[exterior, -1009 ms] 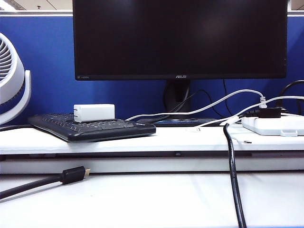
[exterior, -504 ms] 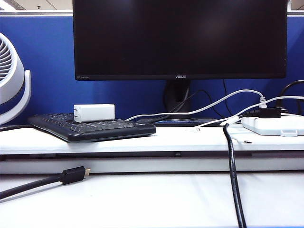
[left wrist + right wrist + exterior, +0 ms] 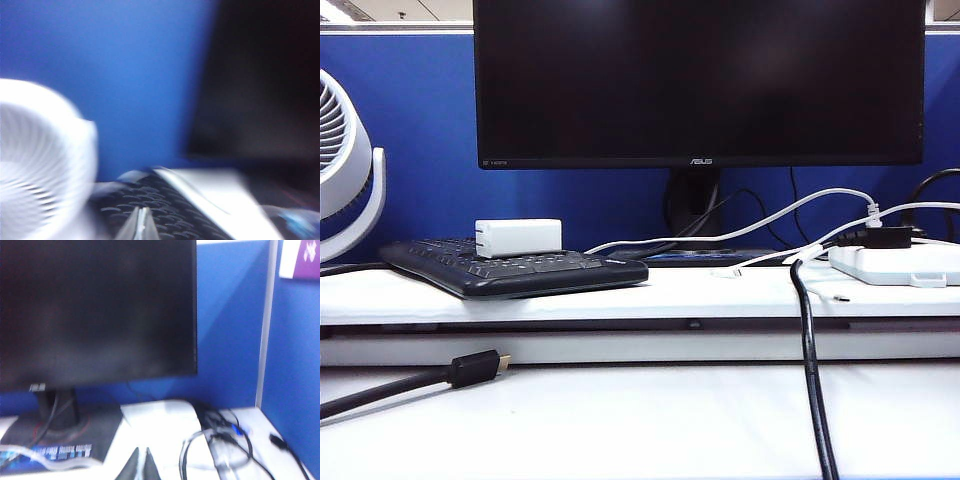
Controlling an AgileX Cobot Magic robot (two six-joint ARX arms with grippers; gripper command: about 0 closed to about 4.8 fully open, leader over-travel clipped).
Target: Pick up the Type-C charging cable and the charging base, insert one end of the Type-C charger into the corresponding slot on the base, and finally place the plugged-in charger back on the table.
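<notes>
The charging base (image 3: 518, 238), a small white brick, lies on top of the black keyboard (image 3: 520, 270) on the raised shelf of the table (image 3: 640, 420). The Type-C charging cable (image 3: 772, 257), a thin white cord, runs along the shelf toward the power strip. Neither gripper shows in the exterior view. In the blurred left wrist view, my left gripper (image 3: 141, 226) is shut and empty, hanging above the keyboard (image 3: 165, 207). My right gripper (image 3: 141, 463) is also shut and empty, over the white shelf (image 3: 150, 440) beside the monitor foot.
A large black monitor (image 3: 700, 80) fills the back. A white fan (image 3: 345, 160) stands at the left. A white power strip (image 3: 900, 265) with tangled cords sits at the right. A thick black cable (image 3: 812, 380) hangs over the shelf edge, and a gold-tipped black plug (image 3: 475, 368) lies on the lower desk.
</notes>
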